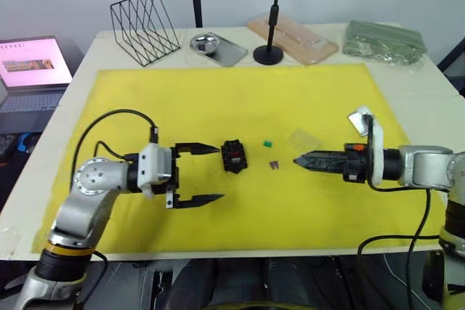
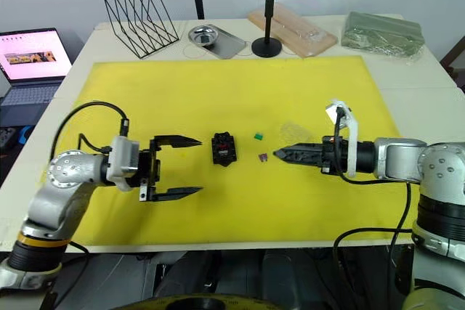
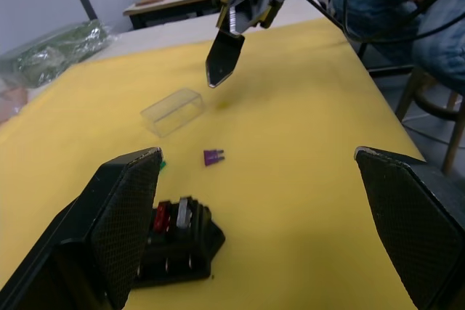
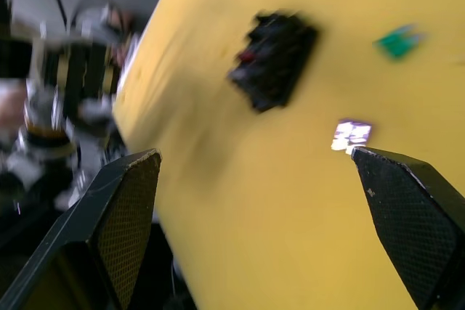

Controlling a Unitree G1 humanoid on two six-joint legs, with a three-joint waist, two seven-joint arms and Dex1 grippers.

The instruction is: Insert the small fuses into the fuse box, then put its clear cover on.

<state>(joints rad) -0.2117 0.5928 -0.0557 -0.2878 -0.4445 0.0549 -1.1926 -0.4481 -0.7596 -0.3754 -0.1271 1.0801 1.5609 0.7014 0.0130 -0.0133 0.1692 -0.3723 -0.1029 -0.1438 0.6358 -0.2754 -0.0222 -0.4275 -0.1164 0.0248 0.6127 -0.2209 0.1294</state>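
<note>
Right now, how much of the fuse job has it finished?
Partly done: the fuse box already holds a red and a grey fuse. Nothing is in hand; the left gripper is open beside the box. Left: the purple fuse and green fuse lie loose on the mat, and the clear cover is still off.

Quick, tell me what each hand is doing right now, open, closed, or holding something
Left hand: open, holding nothing, beside the fuse box.
Right hand: open, holding nothing.
</note>
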